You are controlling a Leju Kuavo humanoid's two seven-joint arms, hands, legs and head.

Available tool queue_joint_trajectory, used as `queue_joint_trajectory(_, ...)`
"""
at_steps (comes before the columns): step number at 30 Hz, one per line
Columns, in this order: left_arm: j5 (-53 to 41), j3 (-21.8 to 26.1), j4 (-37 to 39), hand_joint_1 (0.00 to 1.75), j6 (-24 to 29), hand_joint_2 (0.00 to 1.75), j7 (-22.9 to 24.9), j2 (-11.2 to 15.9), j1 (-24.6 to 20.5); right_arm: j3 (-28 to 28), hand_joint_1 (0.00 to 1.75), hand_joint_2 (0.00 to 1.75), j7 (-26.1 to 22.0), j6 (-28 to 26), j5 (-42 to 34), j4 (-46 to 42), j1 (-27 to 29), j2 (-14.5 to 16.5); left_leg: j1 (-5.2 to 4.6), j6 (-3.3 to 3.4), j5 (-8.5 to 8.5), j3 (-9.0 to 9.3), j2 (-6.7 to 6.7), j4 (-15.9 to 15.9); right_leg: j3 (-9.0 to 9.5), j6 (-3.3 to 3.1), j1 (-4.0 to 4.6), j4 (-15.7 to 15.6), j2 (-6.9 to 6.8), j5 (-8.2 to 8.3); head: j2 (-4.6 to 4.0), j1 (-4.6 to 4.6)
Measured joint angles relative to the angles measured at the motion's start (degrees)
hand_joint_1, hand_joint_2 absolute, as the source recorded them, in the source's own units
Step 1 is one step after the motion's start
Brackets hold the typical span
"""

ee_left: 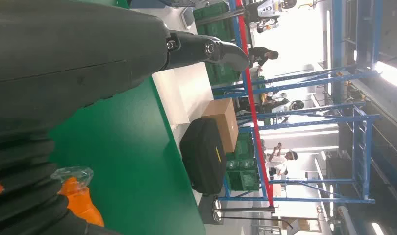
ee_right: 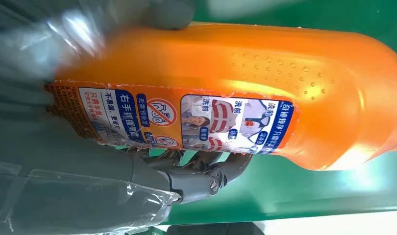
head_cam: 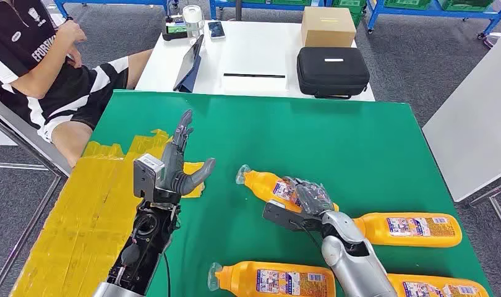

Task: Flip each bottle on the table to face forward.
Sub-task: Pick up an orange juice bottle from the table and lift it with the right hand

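Right hand (head_cam: 305,201) wrapped around an orange bottle (head_cam: 279,189), gripping its labelled middle as it lies on the green tabletop (head_cam: 334,133). Left hand (head_cam: 180,162) raised above the tabletop, fingers spread, holding nothing. Three more bottles (head_cam: 412,229) lying nearby on their sides.

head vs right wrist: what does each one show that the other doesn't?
Head view alone: the left robot hand raised open over the green table, yellow tape along the table's left side, three more orange bottles lying near the front edge, a black case, a cardboard box and a seated person.

Right wrist view alone: the held bottle's printed label close up, and raised dots on its body.

Both: the right robot hand gripping the orange bottle above the green surface.
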Motion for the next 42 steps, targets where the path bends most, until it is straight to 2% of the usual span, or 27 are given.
queue_joint_trajectory(6, -0.07, 0.0, -0.01, 0.0, 0.18, 1.75, 0.04, 0.0, 0.01, -0.97, 1.75, 1.75, -1.33, -1.51, -1.79, -0.76, 0.57, 0.42, 0.03, 0.0, 0.0, -0.16, 0.0, 0.0, -0.15, 0.0, 0.01, 0.01, 0.0, 0.0, 0.0, 0.01)
queue_joint_trajectory(10, -0.84, -0.03, -0.03, 0.0, 0.85, 1.75, 0.06, -0.01, 0.08, -3.69, 1.75, 1.75, -7.76, -8.74, -11.06, -4.13, 1.95, 2.2, 0.03, -0.01, 0.01, -0.31, 0.01, 0.0, -0.33, -0.01, 0.01, 0.02, 0.01, 0.0, 0.0, -0.01)
queue_joint_trajectory(14, -2.38, -0.87, -0.85, 0.0, 1.21, 1.75, 0.67, -0.02, 0.13, -6.56, 1.75, 1.75, -11.55, -14.46, -17.81, -8.72, 3.14, 4.17, 0.03, -0.02, 0.02, -0.39, -0.02, 0.0, -0.39, -0.01, 0.04, 0.03, 0.0, 0.0, 0.0, 0.01)
queue_joint_trajectory(21, -3.76, -3.66, -5.37, 0.0, 1.98, 1.75, 2.76, 0.03, 0.32, -8.69, 1.75, 1.75, -22.36, -19.64, -30.03, -13.52, 5.01, 6.72, 0.02, -0.02, 0.01, -0.49, 0.0, 0.0, -0.49, -0.01, 0.02, 0.03, 0.01, 0.0, 0.0, 0.01)
queue_joint_trajectory(24, -3.76, -4.07, -5.99, 0.0, 2.08, 1.75, 3.01, 0.07, 0.31, -8.71, 1.75, 1.75, -24.75, -20.03, -32.57, -14.19, 5.22, 7.1, 0.02, -0.02, 0.01, -0.49, 0.01, 0.0, -0.49, -0.01, 0.02, 0.03, 0.01, 0.0, 0.0, 0.01)
queue_joint_trajectory(30, -3.76, -4.32, -6.21, 0.0, 2.16, 1.75, 3.09, 0.07, 0.3, -8.7, 1.75, 1.75, -25.82, -20.16, -33.76, -14.46, 5.3, 7.31, 0.02, -0.02, 0.01, -0.49, 0.01, 0.0, -0.49, -0.01, 0.02, 0.03, 0.01, 0.0, 0.0, 0.01)
queue_joint_trajectory(33, -3.73, -5.27, -6.89, 0.0, 2.16, 1.75, 3.54, 0.11, -0.03, -8.64, 1.75, 1.75, -29.54, -20.63, -38.16, -15.29, 5.4, 8.05, 0.03, -0.02, 0.01, -0.48, 0.01, 0.0, -0.49, -0.01, 0.02, 0.03, 0.01, 0.0, 0.0, 0.01)
queue_joint_trajectory(36, -3.31, -6.98, -7.36, 0.0, 1.11, 1.75, 4.85, 0.21, -1.37, -7.95, 1.75, 1.75, -35.51, -18.26, -45.83, -16.88, 5.24, 8.79, 0.03, -0.02, 0.02, -0.48, 0.02, 0.0, -0.49, -0.01, 0.03, 0.03, 0.01, 0.01, 0.0, 0.01)
queue_joint_trajectory(42, -3.17, -8.45, -7.26, 0.0, -0.53, 1.75, 6.27, 0.22, -3.46, -5.67, 1.75, 1.75, -36.15, -13.96, -48.83, -17.4, 3.68, 8.85, 0.03, -0.02, 0.02, -0.5, 0.01, 0.0, -0.49, -0.01, 0.02, 0.04, 0.01, 0.01, 0.0, 0.01)
